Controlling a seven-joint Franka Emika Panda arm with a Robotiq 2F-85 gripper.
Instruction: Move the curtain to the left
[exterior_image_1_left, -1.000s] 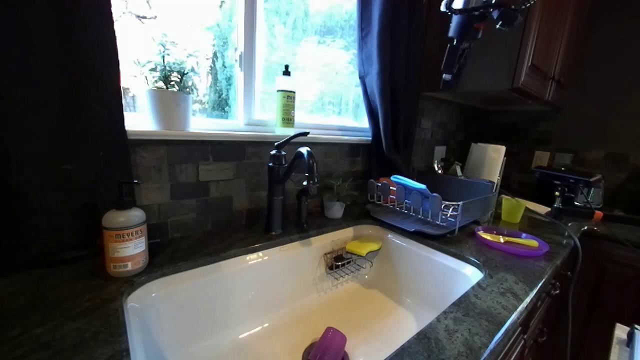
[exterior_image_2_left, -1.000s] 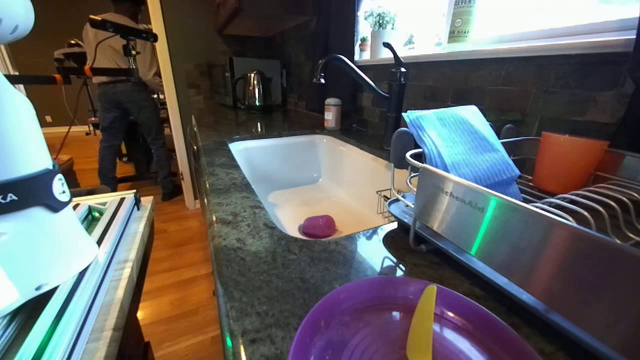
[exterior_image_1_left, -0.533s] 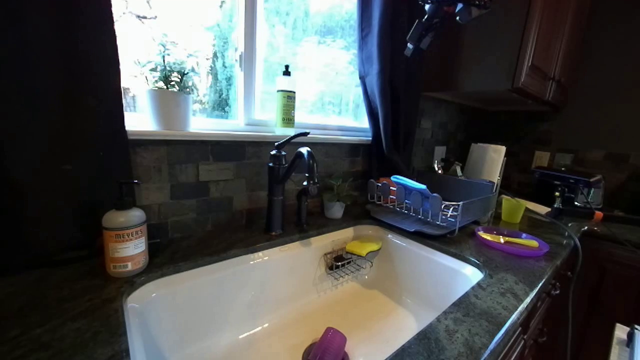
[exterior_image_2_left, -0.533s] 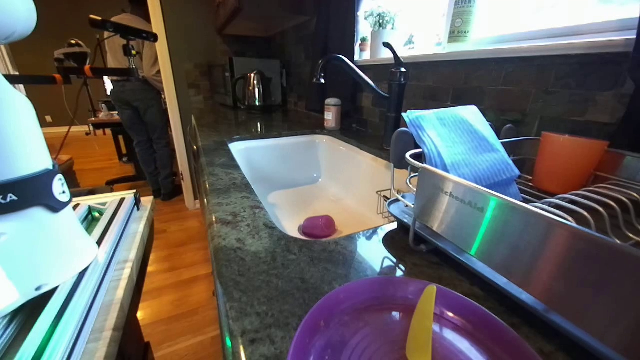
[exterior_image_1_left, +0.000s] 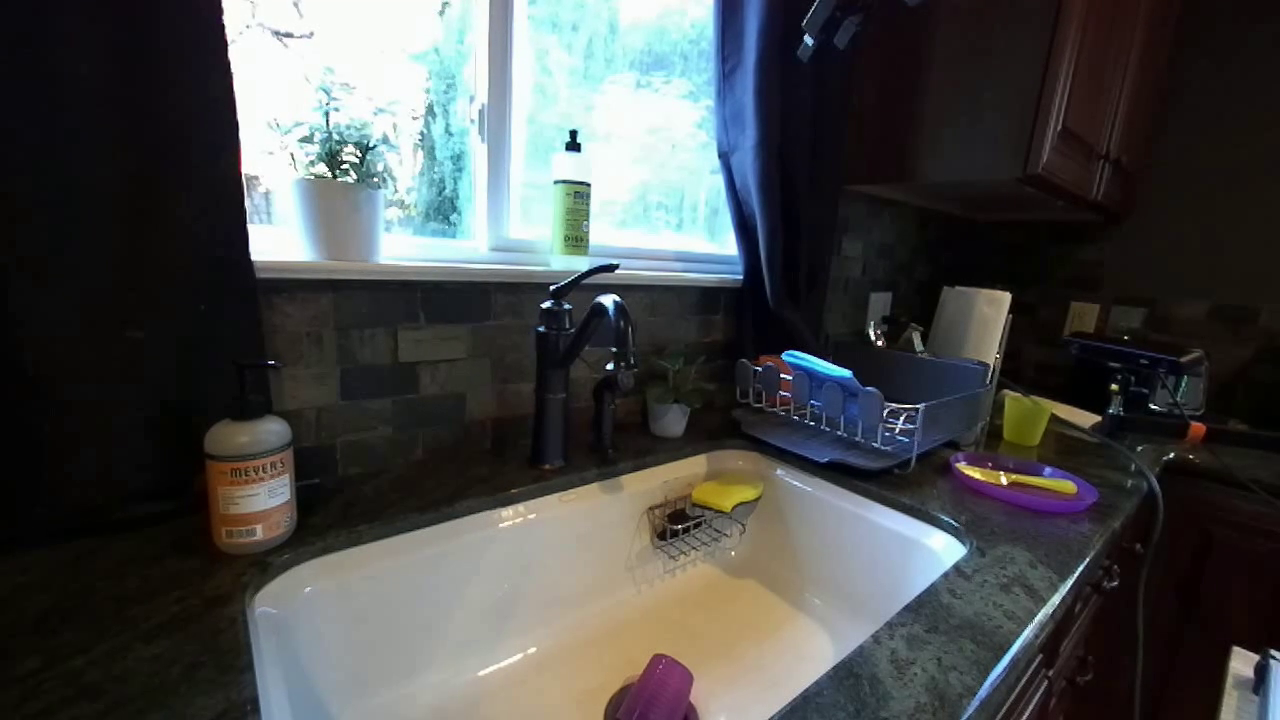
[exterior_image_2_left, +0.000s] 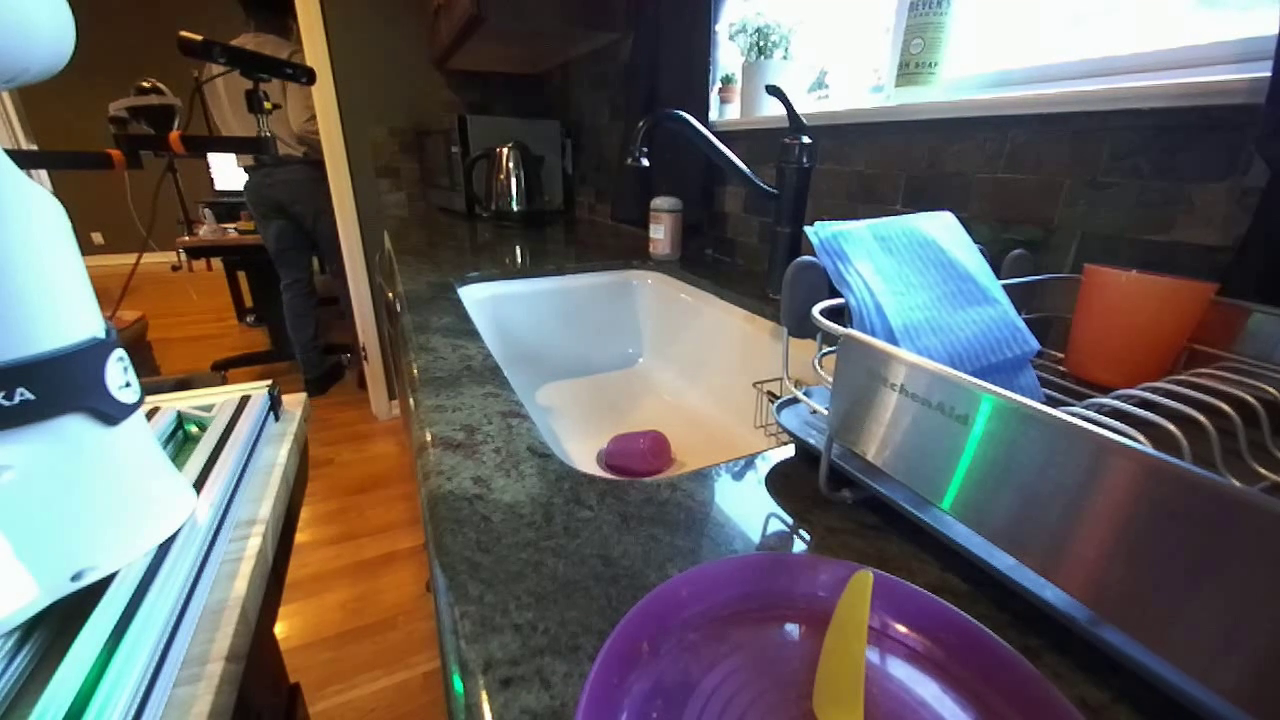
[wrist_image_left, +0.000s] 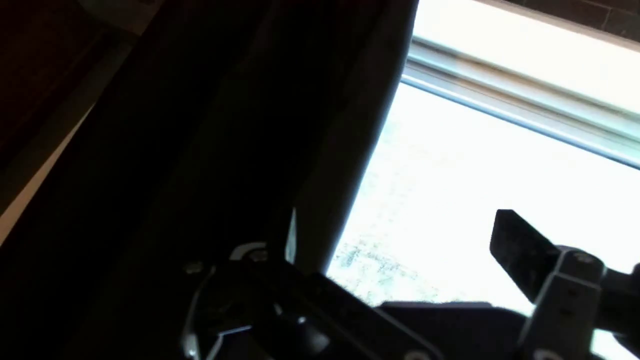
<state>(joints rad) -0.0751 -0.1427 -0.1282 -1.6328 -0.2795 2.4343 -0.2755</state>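
Observation:
The dark navy curtain (exterior_image_1_left: 775, 170) hangs in soft folds at the right side of the window in an exterior view. In the wrist view the curtain (wrist_image_left: 240, 125) is a nearly black sheet filling the left half, its edge slanting against the bright window. My gripper (exterior_image_1_left: 824, 44) is at the top of that exterior view, in front of the curtain's right part, mostly cut off by the frame. In the wrist view my gripper (wrist_image_left: 398, 227) has its fingers wide apart with nothing gripped. The left finger overlaps the curtain and the right one overlaps the window; contact cannot be told.
A wooden cabinet (exterior_image_1_left: 1085, 100) hangs right of the curtain. A dish rack (exterior_image_1_left: 900, 410) stands below it. The faucet (exterior_image_1_left: 555, 390), a dish soap bottle (exterior_image_1_left: 571, 215) and a potted plant (exterior_image_1_left: 340, 220) are near the window. A person (exterior_image_2_left: 285, 200) stands in the background.
In an exterior view my gripper has moved up and to the left, closer to the curtain, and is now mostly out of frame. The curtain has not moved. The person in the background has shifted.

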